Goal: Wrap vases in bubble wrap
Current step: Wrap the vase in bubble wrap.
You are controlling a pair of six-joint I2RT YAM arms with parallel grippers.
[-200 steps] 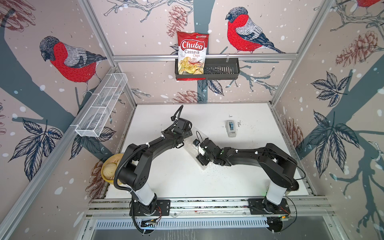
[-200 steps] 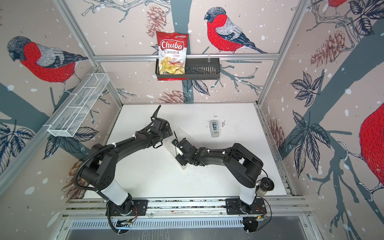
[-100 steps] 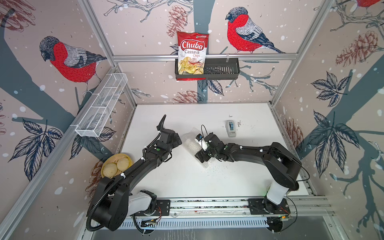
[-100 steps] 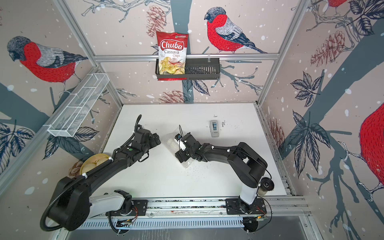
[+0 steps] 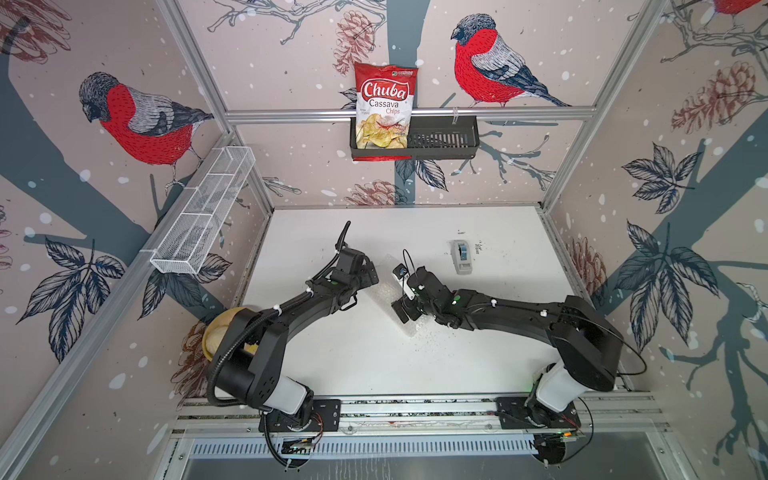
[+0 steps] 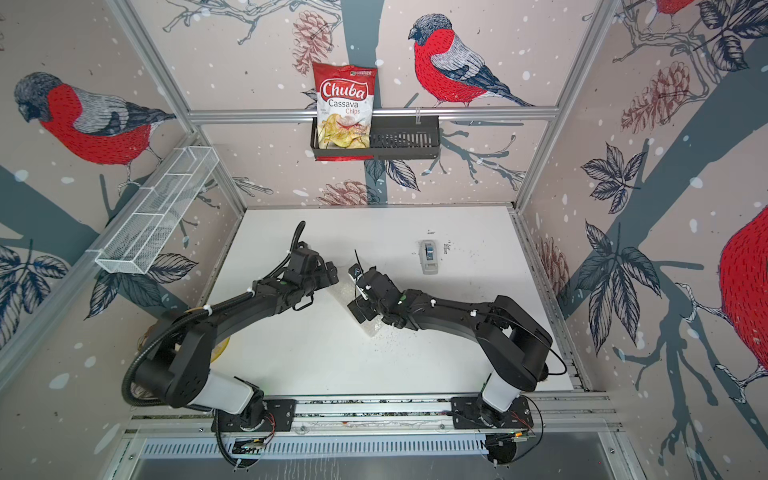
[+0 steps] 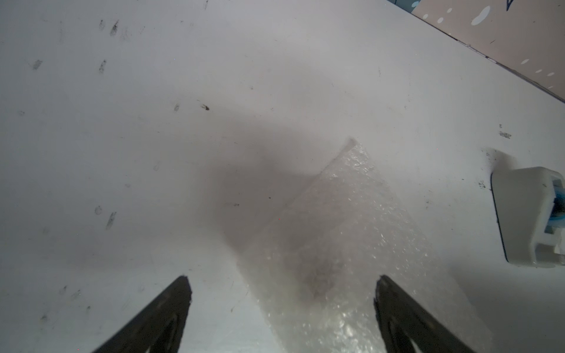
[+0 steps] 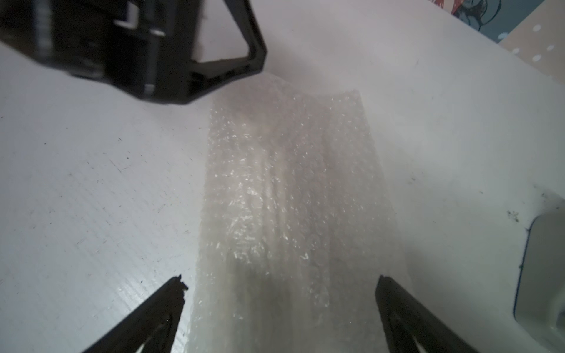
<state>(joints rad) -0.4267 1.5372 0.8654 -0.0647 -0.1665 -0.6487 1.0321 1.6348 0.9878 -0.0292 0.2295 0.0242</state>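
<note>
Aluminium rails frame the cell, and its walls are papered with red-breasted birds, pine cones and dark leaves. The white surface [image 5: 332, 357], scuffed with small dark marks, spreads across the bottom. A long white wire tray [image 5: 203, 212] hangs on the left wall. On the rear rail a black basket [image 5: 444, 141] holds 1 red bag of cassava chips [image 5: 384, 108]. A yellowish round dish [image 5: 214, 332] shows at the left edge, partly behind the left arm [image 5: 299, 307]. A grey-blue tape dispenser [image 5: 461, 257] lies toward the right rear. Near the middle the bubble wrap [image 8: 290, 189] lies on the surface as 1 long, narrow roll running from far to near, with white crumbs beside its near end. A pale shape with lengthwise ridges shows dimly through it, seemingly the vase [image 8: 269, 171]. The right fingers [image 8: 159, 311] stand wide apart astride the roll's nearer part, 1 on each side, clamped on nothing. The left fingers [image 7: 165, 314] are also spread wide over the farther part, the wrap lying between them and closer to 1 finger. Both arms, the right arm [image 5: 519, 311] included, reach in low from bases at the near edge. Their elbows bow outward, and their wrists face each other across the roll.
</note>
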